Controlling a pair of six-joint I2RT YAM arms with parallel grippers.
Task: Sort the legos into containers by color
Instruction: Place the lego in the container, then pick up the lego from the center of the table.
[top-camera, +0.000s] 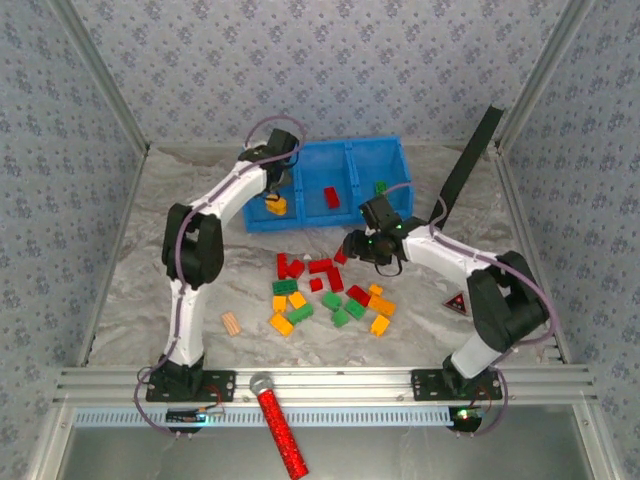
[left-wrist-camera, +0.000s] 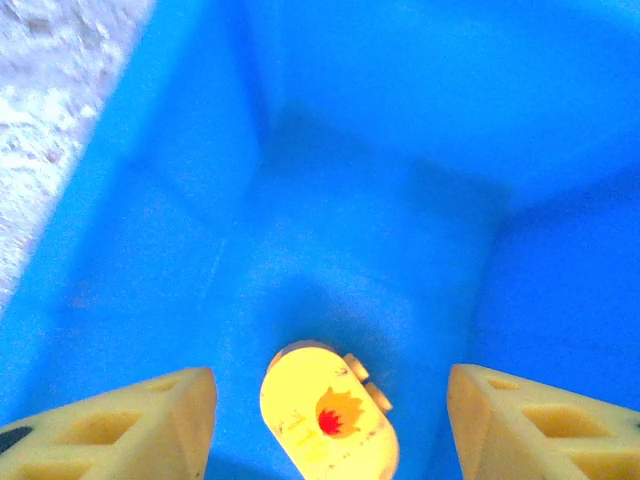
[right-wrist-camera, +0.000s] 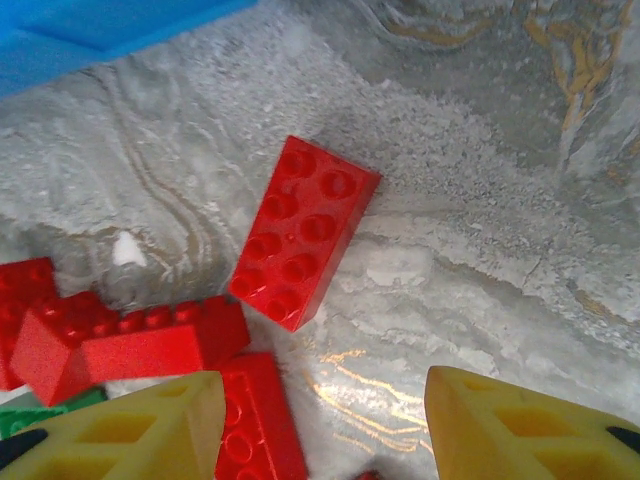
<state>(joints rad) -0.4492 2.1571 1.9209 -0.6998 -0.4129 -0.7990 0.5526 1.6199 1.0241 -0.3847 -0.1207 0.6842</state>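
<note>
The blue tray (top-camera: 395, 160) stands at the back, split into three compartments. My left gripper (top-camera: 272, 196) hangs over the left compartment (left-wrist-camera: 380, 200). Its jaws stand open, and a round yellow piece (left-wrist-camera: 328, 415) with a flame mark lies loose between them, clear of both fingers. One red lego (top-camera: 331, 197) lies in the middle compartment and a green lego (top-camera: 381, 187) in the right one. My right gripper (right-wrist-camera: 325, 425) is open low over the table at the pile's far edge. A red brick (right-wrist-camera: 305, 232) lies ahead of it and another red brick (right-wrist-camera: 258, 420) beside its left finger.
The pile of red, green and orange legos (top-camera: 330, 298) covers the table's middle. A tan ridged block (top-camera: 232, 323) lies to its left. A red glittery stick (top-camera: 282, 428) rests on the front rail. A black strap (top-camera: 470, 155) leans at the back right.
</note>
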